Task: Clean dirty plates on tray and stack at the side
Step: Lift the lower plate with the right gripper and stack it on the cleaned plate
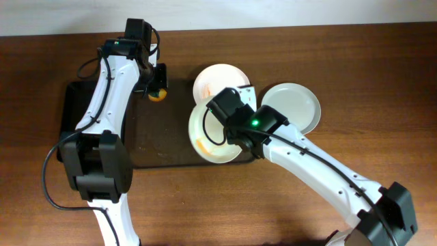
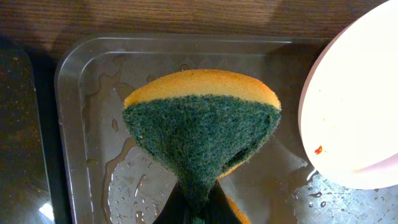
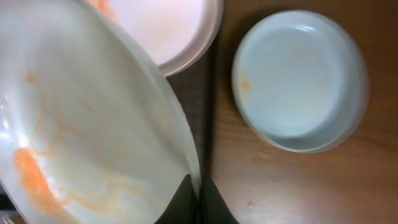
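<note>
The right gripper (image 3: 198, 200) is pinching the rim of the smeared plate (image 3: 81, 137), jaws pressed onto the thin edge, and the plate is tilting up out of the tray (image 1: 164, 154). Orange sauce is streaking across its face, heaviest low on the left in the wrist view. Over on the other side, the left gripper (image 2: 196, 208) is clamping the sponge (image 2: 202, 124), green scouring side facing the camera. It's hovering over the wet left part of the tray, well apart from that plate. Beyond the smeared plate, a second plate (image 1: 217, 80) is lying in the tray with faint marks. A third plate (image 1: 295, 106) is sitting on the table (image 1: 382, 82) just beside the tray, looking mostly clean, though there may be a pale stain near its rim; it's hard to tell.

To do this step well, I'd say the sponge should be coming across with its green face flat on the smears. It should be wiping toward the pinched edge, so the push goes into the grip and isn't levering the plate loose. That rim hold is narrow, so light pressure, with the plate over the tray for drips.
</note>
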You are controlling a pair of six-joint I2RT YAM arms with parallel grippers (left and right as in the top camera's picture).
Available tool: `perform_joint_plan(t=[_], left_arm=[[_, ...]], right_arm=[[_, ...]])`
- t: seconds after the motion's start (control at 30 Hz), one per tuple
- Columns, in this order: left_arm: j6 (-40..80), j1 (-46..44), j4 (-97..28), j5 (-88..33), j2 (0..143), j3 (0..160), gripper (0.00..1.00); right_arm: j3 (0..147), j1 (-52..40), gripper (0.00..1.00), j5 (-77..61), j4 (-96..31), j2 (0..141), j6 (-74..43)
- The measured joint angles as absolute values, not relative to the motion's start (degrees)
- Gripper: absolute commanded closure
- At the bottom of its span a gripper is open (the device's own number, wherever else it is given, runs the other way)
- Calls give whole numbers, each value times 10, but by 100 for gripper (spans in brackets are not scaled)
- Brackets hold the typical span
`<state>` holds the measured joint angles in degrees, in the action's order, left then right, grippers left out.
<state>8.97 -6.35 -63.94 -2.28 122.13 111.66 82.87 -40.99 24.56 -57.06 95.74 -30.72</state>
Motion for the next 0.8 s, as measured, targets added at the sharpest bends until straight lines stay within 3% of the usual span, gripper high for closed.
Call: perform_joint_plan(t=[0.2,0.43,0.8], left_arm=[[90,-63,-639,-21,1221,1116,99],[90,-63,-639,-21,1221,1116,99],[90,-63,-639,-22,1221,1116,99]], right_arm=[[882,-418,96,369,-620,957,-290],[882,-540,96,593,-619,958,-282],[882,-587,96,708,-617,962,-280]])
